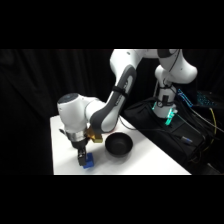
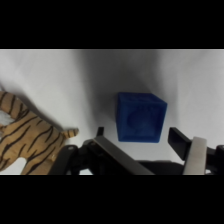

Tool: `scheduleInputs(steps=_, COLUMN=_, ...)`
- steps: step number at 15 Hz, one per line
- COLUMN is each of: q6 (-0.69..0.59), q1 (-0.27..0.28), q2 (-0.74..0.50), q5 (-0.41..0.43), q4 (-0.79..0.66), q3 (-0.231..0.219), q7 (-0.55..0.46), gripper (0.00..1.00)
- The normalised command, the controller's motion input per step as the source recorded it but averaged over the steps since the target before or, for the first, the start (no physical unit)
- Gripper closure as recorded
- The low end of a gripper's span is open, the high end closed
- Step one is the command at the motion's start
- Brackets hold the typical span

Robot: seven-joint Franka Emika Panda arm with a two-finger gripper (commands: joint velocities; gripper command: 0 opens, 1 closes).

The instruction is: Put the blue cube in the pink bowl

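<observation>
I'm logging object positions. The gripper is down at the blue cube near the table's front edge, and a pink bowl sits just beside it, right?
Not quite: the bowl beside the gripper and the blue cube is black, as the side view shows. No pink bowl is visible.

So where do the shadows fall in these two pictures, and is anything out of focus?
Wrist view: a soft grey shadow spreads over the table above and left of the blue cube; the pincer linkage near the lens is blurred. Side view: the background is dark, and the black bowl shows few details.

The white arm [image 1: 117, 95] reaches from upper right down to lower left, its gripper [image 1: 82, 156] pointing downward, fingers [image 2: 182, 142] spread apart.
</observation>
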Motion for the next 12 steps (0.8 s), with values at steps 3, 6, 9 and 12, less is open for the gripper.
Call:
scheduleInputs(steps=3, q6=0.16, q1=0.098, q2=0.1, q5=0.026, q4=0.05, q3=-0.083, q7=0.11, gripper=0.0)
scheduleInputs(steps=6, q6=0.15, q1=0.092, q2=0.07, q5=0.027, q4=0.04, q3=-0.092, q7=0.1, gripper=0.0)
scheduleInputs(steps=9, q6=0.13, q1=0.095, q2=0.02, q5=0.024, q4=0.01, q3=-0.098, q7=0.09, gripper=0.27)
scheduleInputs(steps=12, q6=0.11, q1=0.105, q2=-0.06, q5=0.009, q4=-0.04, q3=-0.103, q7=0.09, gripper=0.58)
